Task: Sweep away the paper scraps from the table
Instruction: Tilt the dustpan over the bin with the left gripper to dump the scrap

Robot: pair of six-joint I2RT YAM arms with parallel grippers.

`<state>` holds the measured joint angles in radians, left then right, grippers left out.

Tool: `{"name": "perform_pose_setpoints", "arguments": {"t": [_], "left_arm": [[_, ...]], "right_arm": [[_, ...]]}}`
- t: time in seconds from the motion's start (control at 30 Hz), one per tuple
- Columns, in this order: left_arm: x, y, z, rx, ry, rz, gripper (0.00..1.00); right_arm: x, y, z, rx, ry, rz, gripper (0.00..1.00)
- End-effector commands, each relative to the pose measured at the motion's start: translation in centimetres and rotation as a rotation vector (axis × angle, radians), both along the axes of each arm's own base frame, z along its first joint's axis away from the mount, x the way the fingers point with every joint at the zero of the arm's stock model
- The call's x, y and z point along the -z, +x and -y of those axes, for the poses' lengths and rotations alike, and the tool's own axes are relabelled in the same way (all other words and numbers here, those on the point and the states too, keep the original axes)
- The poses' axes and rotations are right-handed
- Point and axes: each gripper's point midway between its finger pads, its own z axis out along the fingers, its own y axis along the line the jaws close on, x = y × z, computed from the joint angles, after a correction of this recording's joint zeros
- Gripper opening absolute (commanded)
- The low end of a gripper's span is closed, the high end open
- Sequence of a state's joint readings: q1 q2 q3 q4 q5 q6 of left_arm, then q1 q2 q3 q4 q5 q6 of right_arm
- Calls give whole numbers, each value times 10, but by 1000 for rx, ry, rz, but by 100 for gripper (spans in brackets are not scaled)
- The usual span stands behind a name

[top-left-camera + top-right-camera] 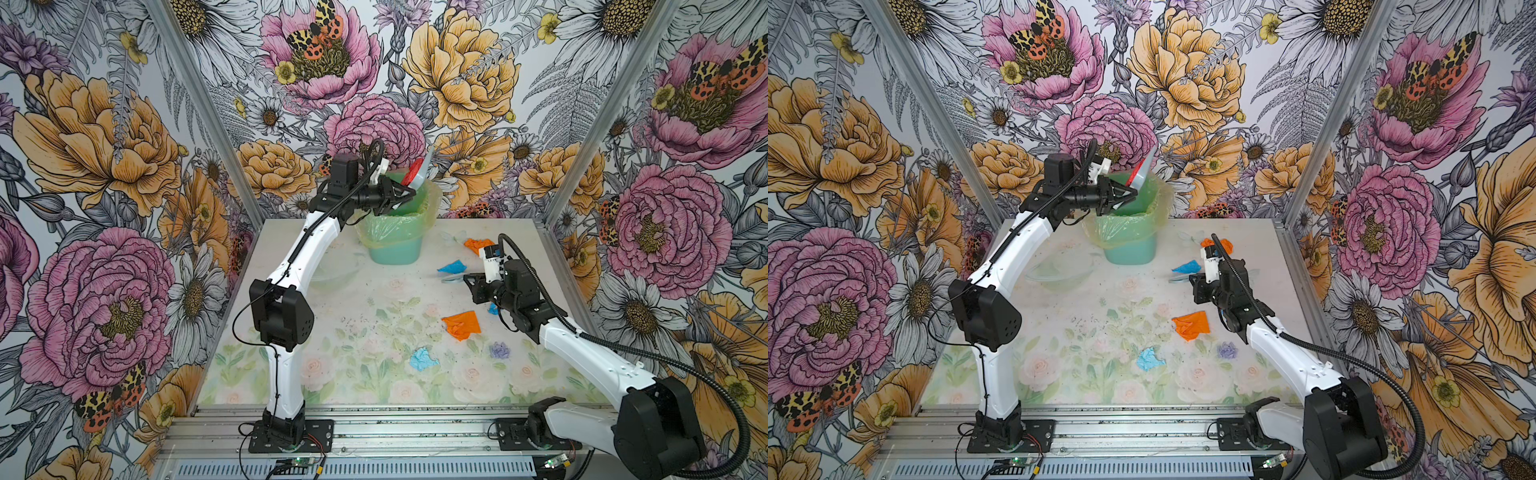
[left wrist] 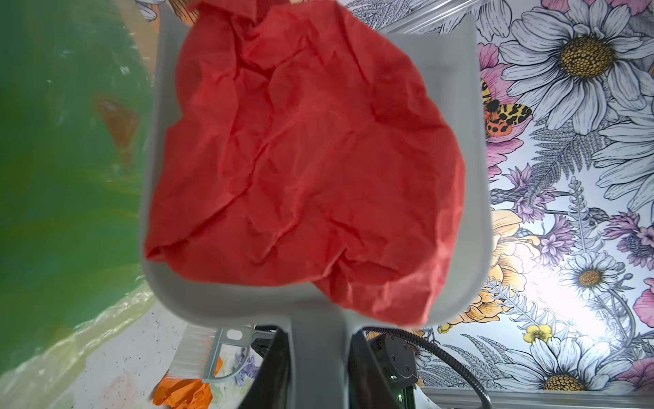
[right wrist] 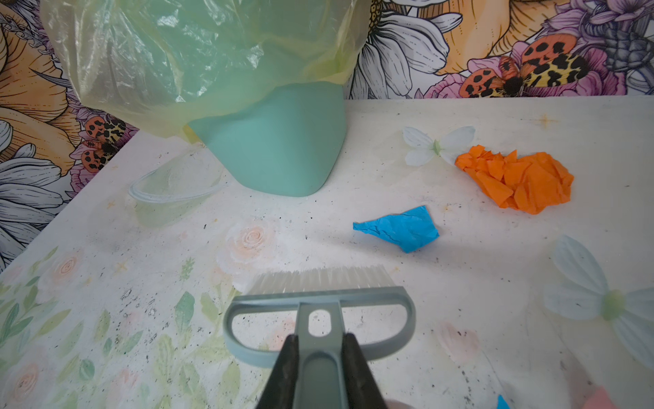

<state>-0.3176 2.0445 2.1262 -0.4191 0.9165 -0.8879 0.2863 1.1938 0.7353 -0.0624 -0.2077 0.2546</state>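
Our left gripper (image 2: 318, 368) clamps the dustpan (image 2: 226, 304), our right gripper (image 3: 320, 357) the brush (image 3: 318, 294); tipped askew, the red scrap (image 2: 304, 159) could miss the bin (image 3: 276, 148).

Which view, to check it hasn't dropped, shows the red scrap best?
Left wrist: the red scrap fills the frame, lying in the dustpan. Both top views show a sliver above the bin; right wrist, none.

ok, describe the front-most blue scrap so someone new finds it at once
From the green bin at the back of the table, come forward past the mid-table orange scrap. The light-blue scrap lies just in front of it, the scrap nearest the front rails. The blue scrap by the brush lies farther back.
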Motion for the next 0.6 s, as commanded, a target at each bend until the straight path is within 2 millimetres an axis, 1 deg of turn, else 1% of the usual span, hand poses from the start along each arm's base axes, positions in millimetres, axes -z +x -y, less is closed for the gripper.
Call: {"name": "perform_pose_setpoints", "arguments": {"t": [0.0, 0.23, 0.57], "left_arm": [[-28, -3, -8, 5, -91, 32, 0], [-30, -2, -11, 6, -146, 12, 0], [-47, -5, -17, -5, -200, 31, 0]], "right_arm": [[-4, 4, -1, 1, 21, 17, 0], [-2, 6, -3, -5, 23, 8, 0], [0, 5, -1, 10, 21, 4, 0]]}}
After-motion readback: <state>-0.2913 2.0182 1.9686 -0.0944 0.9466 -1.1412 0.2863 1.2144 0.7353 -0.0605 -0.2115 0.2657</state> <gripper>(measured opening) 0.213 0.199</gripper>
